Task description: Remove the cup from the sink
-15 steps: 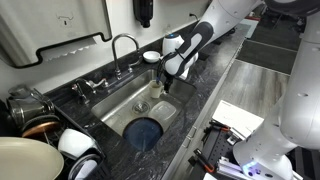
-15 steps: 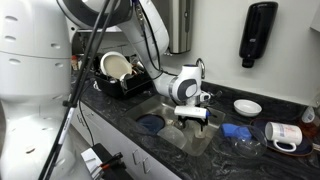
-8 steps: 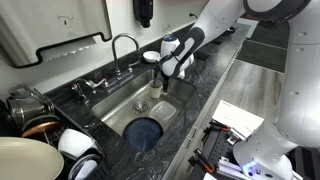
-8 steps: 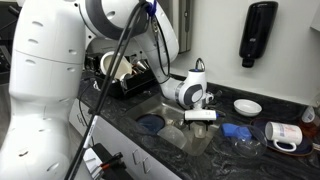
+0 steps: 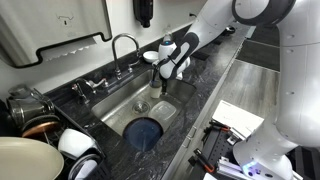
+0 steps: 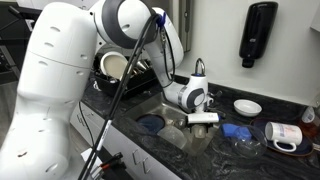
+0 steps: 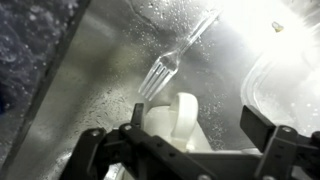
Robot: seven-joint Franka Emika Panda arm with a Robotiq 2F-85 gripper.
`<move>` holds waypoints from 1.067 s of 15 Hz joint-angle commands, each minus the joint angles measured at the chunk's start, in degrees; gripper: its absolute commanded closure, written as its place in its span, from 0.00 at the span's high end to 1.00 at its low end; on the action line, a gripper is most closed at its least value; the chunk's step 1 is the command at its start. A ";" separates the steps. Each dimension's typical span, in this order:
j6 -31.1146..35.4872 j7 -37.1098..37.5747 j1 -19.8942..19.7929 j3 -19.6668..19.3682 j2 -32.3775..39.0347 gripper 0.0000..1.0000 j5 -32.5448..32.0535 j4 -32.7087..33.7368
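In the wrist view the cream-white cup (image 7: 178, 128) stands upright on the wet steel floor of the sink (image 7: 110, 70), its handle turned out to the side. My gripper (image 7: 198, 120) is open, with one dark finger (image 7: 135, 113) on each side of the cup and a gap on the right side. In both exterior views the gripper (image 5: 161, 86) (image 6: 202, 119) hangs low over the sink basin (image 5: 118, 103) (image 6: 170, 134) near the faucet (image 5: 124, 45). The cup shows below the gripper there.
A clear plastic fork (image 7: 168, 62) lies just beyond the cup, and a clear container (image 7: 292, 75) lies to its right. A blue dish (image 5: 146, 132) sits in the sink. On the counter are a white bowl (image 6: 247, 106), a blue sponge (image 6: 233, 130), a mug (image 6: 283, 135) and a dish rack (image 6: 122, 72).
The arm has swung and the gripper has moved a little along the sink toward the faucet end and lower into the basin. The jaws stay open.
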 commanded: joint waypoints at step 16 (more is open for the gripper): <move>-1.59 1.01 0.94 -1.18 0.84 0.04 -3.55 1.94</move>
